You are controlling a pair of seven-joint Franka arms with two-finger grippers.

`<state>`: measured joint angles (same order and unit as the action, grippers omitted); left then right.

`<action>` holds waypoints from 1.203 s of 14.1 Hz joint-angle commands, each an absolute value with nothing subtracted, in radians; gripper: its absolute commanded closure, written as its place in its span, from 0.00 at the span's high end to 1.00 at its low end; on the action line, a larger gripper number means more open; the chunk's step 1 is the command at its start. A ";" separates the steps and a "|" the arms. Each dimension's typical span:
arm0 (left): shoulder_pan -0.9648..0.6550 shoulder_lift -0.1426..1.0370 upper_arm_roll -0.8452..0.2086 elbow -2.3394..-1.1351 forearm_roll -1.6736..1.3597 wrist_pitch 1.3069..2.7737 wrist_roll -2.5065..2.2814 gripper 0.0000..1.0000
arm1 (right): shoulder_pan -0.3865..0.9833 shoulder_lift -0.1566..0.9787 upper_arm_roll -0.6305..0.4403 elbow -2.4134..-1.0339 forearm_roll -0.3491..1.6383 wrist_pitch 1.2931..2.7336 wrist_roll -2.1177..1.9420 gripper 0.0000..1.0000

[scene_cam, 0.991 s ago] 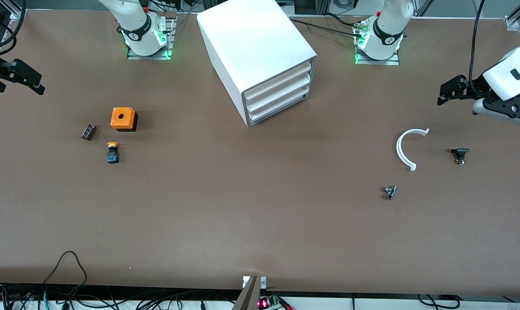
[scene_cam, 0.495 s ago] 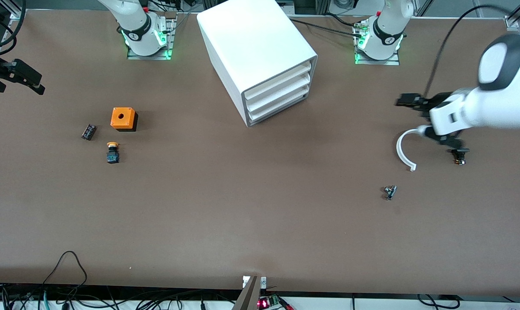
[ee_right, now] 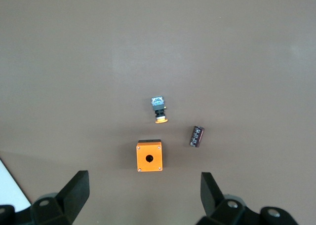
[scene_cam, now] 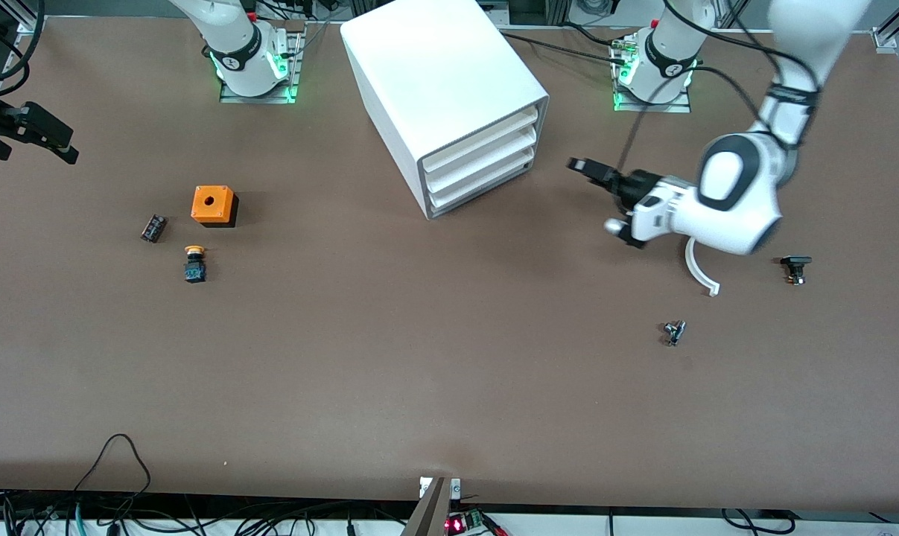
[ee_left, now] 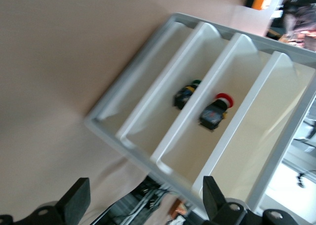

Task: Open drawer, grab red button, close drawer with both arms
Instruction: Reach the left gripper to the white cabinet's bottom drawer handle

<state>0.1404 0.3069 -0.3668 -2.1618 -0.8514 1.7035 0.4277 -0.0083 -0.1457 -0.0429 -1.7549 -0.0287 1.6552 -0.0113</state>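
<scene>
Worktop (scene_cam: 419, 357) brown. White cabinet (scene_cam: 449, 97) stands between the two arm bases, its three drawers shut in the front view. The bottom drawer (scene_cam: 479, 190) faces toward the left arm's end of the worktop.

Left tool (scene_cam: 594, 197) is in the air, level with the cabinet's drawer fronts and a little way off from them, jaws spread wide and holding nothing. The left wrist view looks straight at the drawer fronts, which are see-through from there. The red-capped button (ee_left: 216, 111) lies inside one drawer; a second small dark part (ee_left: 184, 94) lies in the drawer next to it. Which of the three drawers holds the red button cannot be told from that view.

Right tool (scene_cam: 28, 134) waits up in the air at the right arm's end of the worktop, jaws wide, empty. In its wrist view: orange box (ee_right: 149, 156), yellow-capped button (ee_right: 158, 109), small dark block (ee_right: 196, 136), all apart from each other.

Near the left arm's end: white curved piece (scene_cam: 699, 272), partly under the arm; a black part (scene_cam: 795, 266); a small metal part (scene_cam: 673, 331).
</scene>
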 commanded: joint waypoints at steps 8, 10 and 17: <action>-0.011 0.317 -0.472 -2.296 -1.034 1.922 0.477 0.87 | -0.009 -0.152 -0.040 -1.753 -0.012 1.663 -0.020 1.00; -0.012 0.327 -0.515 -2.315 -1.074 1.986 0.477 0.82 | -0.009 -0.150 -0.041 -1.753 -0.012 1.643 -0.034 1.00; 0.001 0.307 -0.494 -2.318 -1.060 2.039 0.468 0.00 | -0.009 -0.149 -0.044 -1.752 -0.011 1.641 -0.017 1.00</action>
<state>-0.0096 0.3208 -0.5115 -2.3035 -1.0620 1.9994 0.4576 -0.0082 -0.1455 -0.0420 -1.7549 -0.0263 1.6495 -0.0150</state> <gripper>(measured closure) 0.705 0.000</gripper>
